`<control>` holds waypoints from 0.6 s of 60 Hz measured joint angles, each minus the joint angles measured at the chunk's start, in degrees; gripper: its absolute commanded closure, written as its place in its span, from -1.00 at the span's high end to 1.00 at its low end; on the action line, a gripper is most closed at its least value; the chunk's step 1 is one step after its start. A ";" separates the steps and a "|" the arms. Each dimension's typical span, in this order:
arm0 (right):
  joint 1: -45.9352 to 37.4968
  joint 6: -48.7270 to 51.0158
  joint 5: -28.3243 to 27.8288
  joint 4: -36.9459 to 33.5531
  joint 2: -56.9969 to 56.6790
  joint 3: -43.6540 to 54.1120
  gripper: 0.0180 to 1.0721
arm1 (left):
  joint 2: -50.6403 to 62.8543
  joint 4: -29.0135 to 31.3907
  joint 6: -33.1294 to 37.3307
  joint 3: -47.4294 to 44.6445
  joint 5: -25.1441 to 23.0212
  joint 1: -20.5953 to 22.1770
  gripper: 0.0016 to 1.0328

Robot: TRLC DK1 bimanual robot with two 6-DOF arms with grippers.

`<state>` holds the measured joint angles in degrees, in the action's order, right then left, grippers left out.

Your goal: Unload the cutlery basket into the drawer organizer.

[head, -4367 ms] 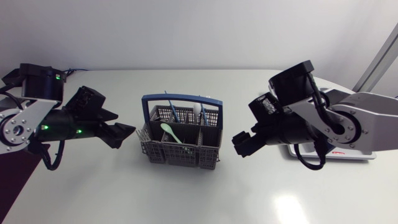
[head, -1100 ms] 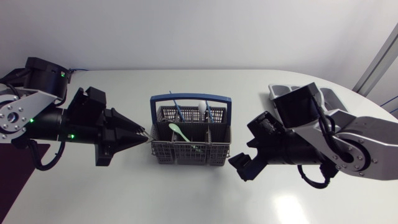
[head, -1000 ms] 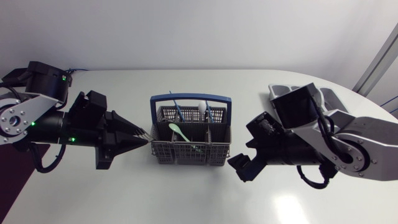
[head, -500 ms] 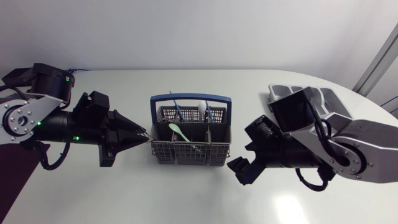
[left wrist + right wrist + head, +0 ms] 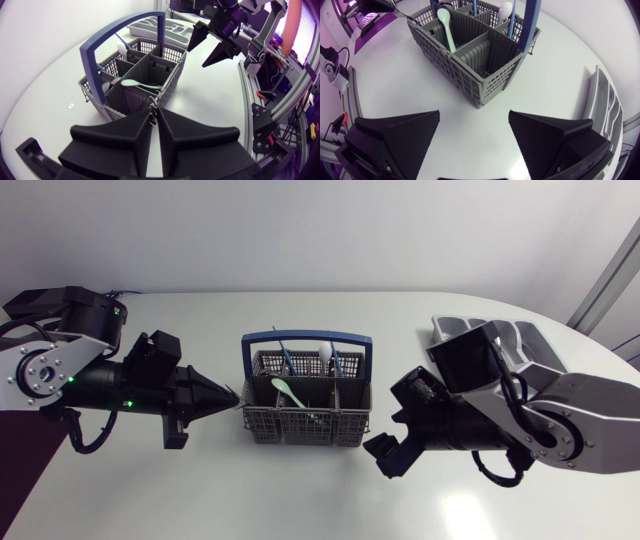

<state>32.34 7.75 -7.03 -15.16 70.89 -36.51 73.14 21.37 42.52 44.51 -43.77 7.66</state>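
Now, your left tool (image 5: 231, 393), fingers pressed together, has its tip at the left end of the cutlery basket (image 5: 300, 426) on the worktop (image 5: 300, 500), whose long axis runs toward your right tool (image 5: 385, 455), which has its fingers wide apart just off the far end, near the drawer organizer (image 5: 455, 328).

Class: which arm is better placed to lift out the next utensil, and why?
Probably left: the left claw grips a thin metal piece at the cutlery basket's edge; the right claw hangs open.
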 measured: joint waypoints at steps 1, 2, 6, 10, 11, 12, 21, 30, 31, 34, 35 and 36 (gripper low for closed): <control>0.00 0.00 0.02 0.00 0.02 0.00 0.88 | 0.02 0.00 -0.02 0.00 -0.07 0.00 -0.93; 0.07 0.00 0.02 0.00 0.02 0.00 0.88 | 0.04 0.00 -0.02 0.00 -0.17 0.00 -0.93; 0.44 0.00 0.44 0.00 0.00 0.00 0.88 | 0.04 0.20 -0.07 0.00 -0.37 0.31 -0.93; 0.79 0.00 0.96 0.00 0.00 0.00 0.88 | 0.09 0.26 -0.31 0.17 -0.33 0.94 -0.93; 0.94 0.00 1.05 0.00 0.02 0.00 0.88 | 0.15 0.42 -0.33 0.33 -0.15 1.25 -0.93; 0.98 0.00 1.07 0.00 0.00 0.00 0.88 | 0.20 0.61 -0.46 0.48 -0.13 1.40 -0.93; 1.33 0.00 1.09 0.00 0.00 0.00 0.88 | 1.51 2.78 -2.21 3.50 0.31 2.93 -0.93; 1.33 0.00 1.09 -0.02 0.00 0.00 0.88 | 3.56 4.68 -8.07 8.48 0.72 3.52 -0.93; 1.33 0.00 1.09 -0.02 0.00 0.00 0.88 | 3.65 4.83 -8.17 8.79 0.74 3.61 -0.93; 1.33 0.00 1.09 0.00 0.00 0.09 0.88 | 3.87 5.42 -9.57 10.03 0.87 3.87 -0.93; 1.33 0.00 1.09 0.00 0.00 0.13 0.88 | 3.87 5.73 -10.12 10.38 0.92 4.02 -0.93; 1.33 0.00 1.09 -0.02 -0.02 0.20 0.88 | 3.87 6.10 -10.56 10.75 0.90 4.13 -0.93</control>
<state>33.67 7.75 -5.93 -15.18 70.87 -36.32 77.01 27.46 31.97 55.27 -42.87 11.79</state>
